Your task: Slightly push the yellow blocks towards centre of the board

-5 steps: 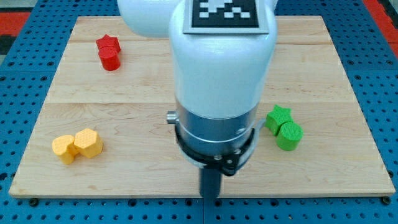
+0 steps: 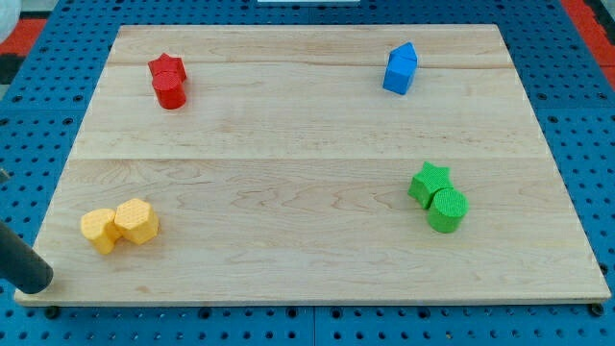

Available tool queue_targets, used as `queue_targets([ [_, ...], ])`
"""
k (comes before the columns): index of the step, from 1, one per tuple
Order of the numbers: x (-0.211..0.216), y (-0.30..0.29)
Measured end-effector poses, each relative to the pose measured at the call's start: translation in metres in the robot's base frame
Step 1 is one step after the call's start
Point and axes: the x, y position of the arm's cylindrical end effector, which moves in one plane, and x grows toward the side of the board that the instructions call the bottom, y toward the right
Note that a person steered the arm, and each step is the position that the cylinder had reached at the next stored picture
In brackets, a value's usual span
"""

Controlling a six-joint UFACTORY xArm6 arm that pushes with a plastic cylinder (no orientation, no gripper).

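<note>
Two yellow blocks sit touching near the board's lower left: a heart-shaped yellow block (image 2: 98,230) and a yellow hexagon (image 2: 137,221) just right of it. My tip (image 2: 36,281) is at the view's lower left edge, at the board's corner, below and left of the yellow blocks and apart from them. Only the rod's lower end shows.
A red star (image 2: 166,69) and a red cylinder (image 2: 170,90) touch at the upper left. A blue triangle and a blue cube touch at the upper right. A green star (image 2: 430,182) and a green cylinder (image 2: 447,210) touch at the right. The wooden board (image 2: 307,144) lies on a blue pegboard.
The arm, which filled the view's middle, has swung away to the lower left. The blue blocks are now uncovered. No block has moved.
</note>
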Motion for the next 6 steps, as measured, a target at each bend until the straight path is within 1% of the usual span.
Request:
queue_targets([
  [1,-0.017,0.004],
  [2,-0.057,0.042],
  [3,-0.064,0.089],
  [6,-0.066,0.101],
])
